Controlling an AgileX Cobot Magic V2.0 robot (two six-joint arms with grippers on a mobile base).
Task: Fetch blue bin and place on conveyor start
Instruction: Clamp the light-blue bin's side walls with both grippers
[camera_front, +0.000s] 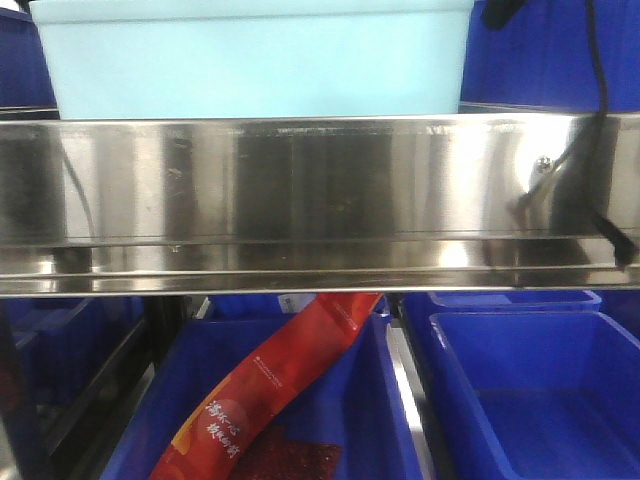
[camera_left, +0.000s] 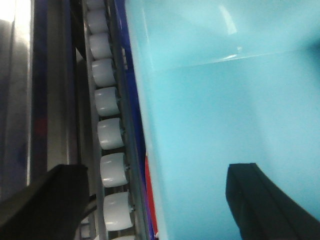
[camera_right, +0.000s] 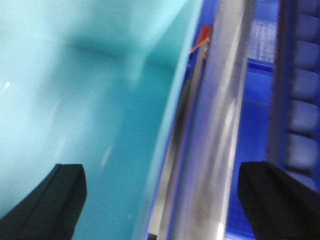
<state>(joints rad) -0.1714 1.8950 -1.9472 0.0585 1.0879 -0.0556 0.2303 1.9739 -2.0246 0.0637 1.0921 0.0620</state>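
Observation:
The blue bin (camera_front: 250, 60) is a pale cyan tub standing on the upper shelf behind the steel rail (camera_front: 300, 190). In the left wrist view the bin (camera_left: 225, 100) fills the right side. My left gripper (camera_left: 155, 200) is open, with one finger outside the bin's left wall and the other finger (camera_left: 260, 200) over its inside. In the right wrist view the bin (camera_right: 75, 100) fills the left side. My right gripper (camera_right: 165, 200) is open, straddling the bin's right wall and the rail (camera_right: 220, 125). The conveyor start is out of view.
A row of white rollers (camera_left: 107, 100) runs beside the bin's left wall. Dark royal-blue bins (camera_front: 540, 400) sit on the lower shelf, one holding a red packet (camera_front: 270, 390). More dark blue bins stand beside the cyan one. A black cable (camera_front: 598, 60) hangs at upper right.

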